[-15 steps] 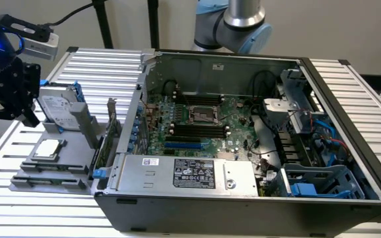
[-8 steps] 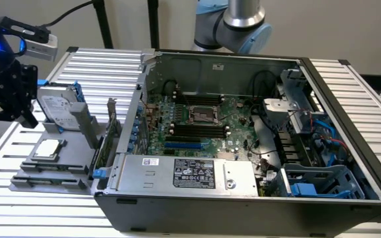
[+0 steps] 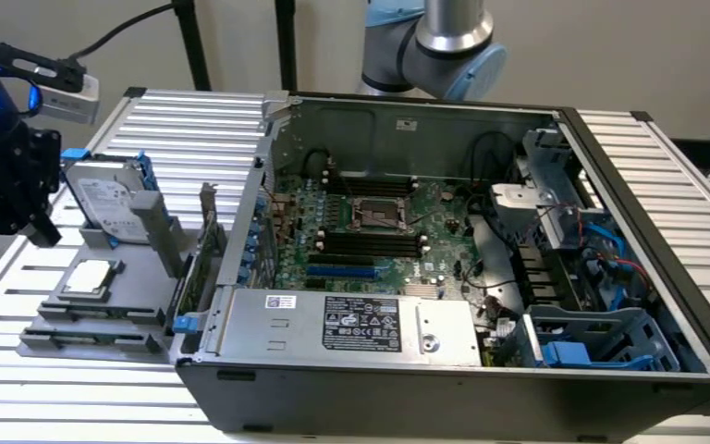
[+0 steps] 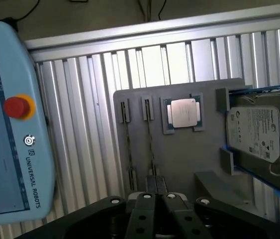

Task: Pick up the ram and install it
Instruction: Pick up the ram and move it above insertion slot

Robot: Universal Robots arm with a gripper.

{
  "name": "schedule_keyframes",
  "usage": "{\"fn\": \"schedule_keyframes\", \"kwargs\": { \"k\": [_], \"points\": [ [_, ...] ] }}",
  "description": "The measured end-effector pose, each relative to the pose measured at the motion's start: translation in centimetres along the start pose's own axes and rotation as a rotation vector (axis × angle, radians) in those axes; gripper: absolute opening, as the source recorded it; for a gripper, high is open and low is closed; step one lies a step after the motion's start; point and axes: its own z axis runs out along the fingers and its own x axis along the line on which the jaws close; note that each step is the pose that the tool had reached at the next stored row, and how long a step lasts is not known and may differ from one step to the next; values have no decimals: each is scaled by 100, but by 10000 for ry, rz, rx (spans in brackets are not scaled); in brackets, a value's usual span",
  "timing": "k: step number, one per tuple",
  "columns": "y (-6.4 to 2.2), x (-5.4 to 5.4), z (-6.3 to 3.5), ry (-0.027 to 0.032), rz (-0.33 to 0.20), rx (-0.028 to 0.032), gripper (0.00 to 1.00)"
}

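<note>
While the gripper [image 4: 156, 186] hovers with fingers [image 4: 151, 185] pressed together, empty, the tray [image 4: 189, 159] carries 2 ram sticks [image 4: 128, 144] [image 4: 150, 144], 1 processor [image 4: 183, 113], 1 hard drive [image 4: 259, 134].

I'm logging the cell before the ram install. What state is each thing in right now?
ram: on edge in a slot of the gray holder, not picked up.
gripper: jaws shut, empty, above the holder.
processor chip: flat in its holder recess.
hard drive: standing on edge in the holder.
computer case: side open, motherboard exposed.
black slots: empty.
</note>
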Motion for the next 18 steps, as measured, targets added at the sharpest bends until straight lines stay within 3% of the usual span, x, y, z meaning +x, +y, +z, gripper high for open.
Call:
{"fn": "schedule_keyframes", "kwargs": {
  "k": [6,9,18],
  "points": [
    [2,46,54,36,-170,-257,11],
    [2,71,76,45,-263,-330,11],
    [-23,251,155,38,-464,-349,11]
  ]
}}
